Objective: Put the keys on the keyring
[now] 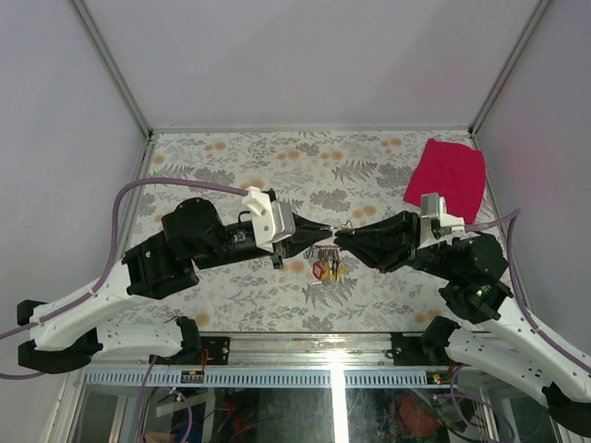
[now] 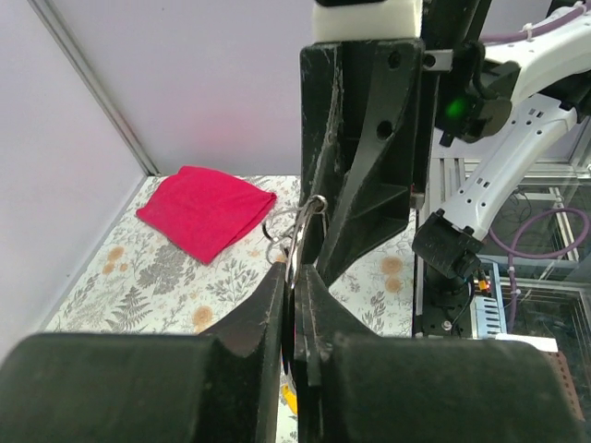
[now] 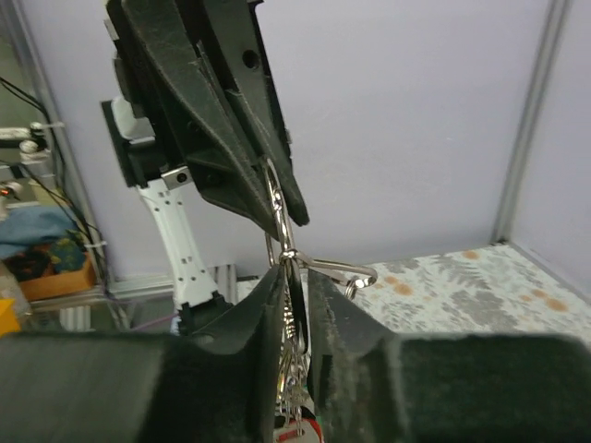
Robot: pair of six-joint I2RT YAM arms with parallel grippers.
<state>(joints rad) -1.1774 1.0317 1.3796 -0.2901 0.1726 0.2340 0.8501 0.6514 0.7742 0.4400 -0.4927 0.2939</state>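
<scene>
Reaching level, left claw point(image 2: 293, 273) pinching keyring point(image 2: 298, 240)

No legible text, label, brand or number in any view (tablecloth point(image 1: 231, 166): floral print only, no lettering).

Keys point(image 1: 325, 269) dangle beneath the keyring point(image 1: 332, 228), above the table point(image 1: 231, 152).

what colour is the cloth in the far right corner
The cloth is plain red, clearest in the top external view.
</scene>
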